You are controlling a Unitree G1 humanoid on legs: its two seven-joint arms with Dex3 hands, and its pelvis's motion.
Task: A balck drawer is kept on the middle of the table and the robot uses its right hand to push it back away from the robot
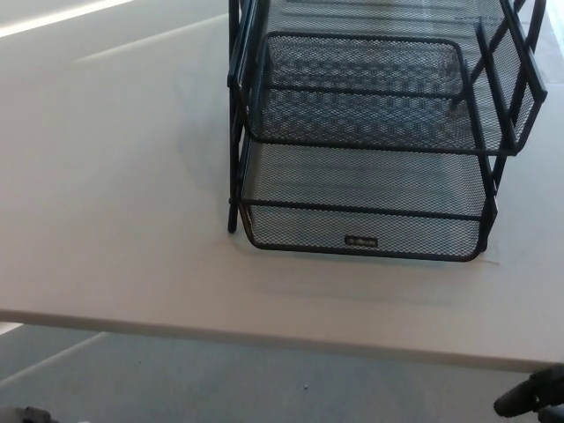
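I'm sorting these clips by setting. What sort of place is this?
Probably an office or lab workspace: a black mesh stacking letter tray stands on a plain white table, with grey carpeted floor below the table's edge.
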